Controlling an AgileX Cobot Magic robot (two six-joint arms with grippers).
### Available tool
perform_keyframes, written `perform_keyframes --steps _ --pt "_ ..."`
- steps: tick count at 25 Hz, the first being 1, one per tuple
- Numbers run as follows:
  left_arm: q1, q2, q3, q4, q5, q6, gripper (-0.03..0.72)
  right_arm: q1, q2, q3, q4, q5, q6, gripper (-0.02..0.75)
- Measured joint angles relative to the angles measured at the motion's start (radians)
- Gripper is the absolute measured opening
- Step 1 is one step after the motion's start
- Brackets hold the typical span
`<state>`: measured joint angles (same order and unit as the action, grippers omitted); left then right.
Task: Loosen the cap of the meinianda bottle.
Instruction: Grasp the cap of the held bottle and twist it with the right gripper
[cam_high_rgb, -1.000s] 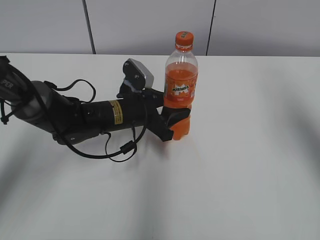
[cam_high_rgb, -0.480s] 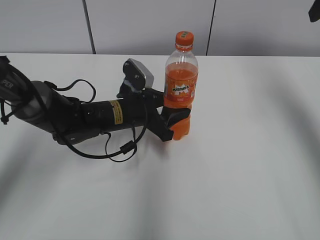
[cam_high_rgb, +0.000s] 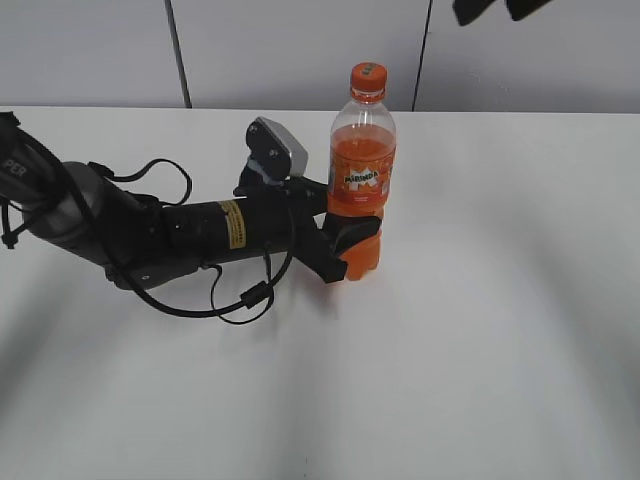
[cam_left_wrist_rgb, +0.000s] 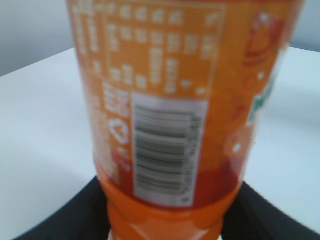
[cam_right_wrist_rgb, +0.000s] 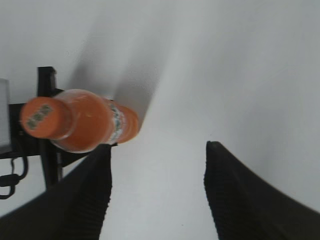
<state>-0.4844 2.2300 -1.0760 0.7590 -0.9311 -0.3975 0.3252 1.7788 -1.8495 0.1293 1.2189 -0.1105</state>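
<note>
The meinianda bottle (cam_high_rgb: 362, 180) stands upright on the white table (cam_high_rgb: 470, 330), full of orange soda, with its orange cap (cam_high_rgb: 368, 76) on top. My left gripper (cam_high_rgb: 345, 245) is shut on the bottle's lower body, with its arm lying low across the table. In the left wrist view the bottle's label and barcode (cam_left_wrist_rgb: 170, 115) fill the frame between the black fingers. My right gripper (cam_high_rgb: 492, 8) hangs at the top edge of the exterior view, above and right of the cap. In the right wrist view it is open (cam_right_wrist_rgb: 157, 150), looking down on the cap (cam_right_wrist_rgb: 39, 116) and bottle (cam_right_wrist_rgb: 95, 127) at left.
The left arm's black body and cables (cam_high_rgb: 170, 240) lie across the left half of the table. A grey panelled wall (cam_high_rgb: 300, 50) runs behind the table's far edge.
My right gripper has come into the exterior view at the top edge and moved left towards the bottle. The bottle and the left arm have not moved.
</note>
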Motion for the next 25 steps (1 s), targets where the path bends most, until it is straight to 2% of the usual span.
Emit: perform_keyframes --steps 4,8,25 --pt "0.0 0.0 0.0 0.0 0.0 0.0 0.373 0.104 0.034 -0.065 0.0 0.0 0.01 0.44" --pt "0.0 0.0 0.0 0.0 0.0 0.0 0.373 0.164 0.069 -0.095 -0.004 0.0 0.03 0.44" --pt "0.0 0.0 0.0 0.0 0.0 0.0 0.373 0.173 0.167 -0.1 0.037 0.0 0.053 0.44"
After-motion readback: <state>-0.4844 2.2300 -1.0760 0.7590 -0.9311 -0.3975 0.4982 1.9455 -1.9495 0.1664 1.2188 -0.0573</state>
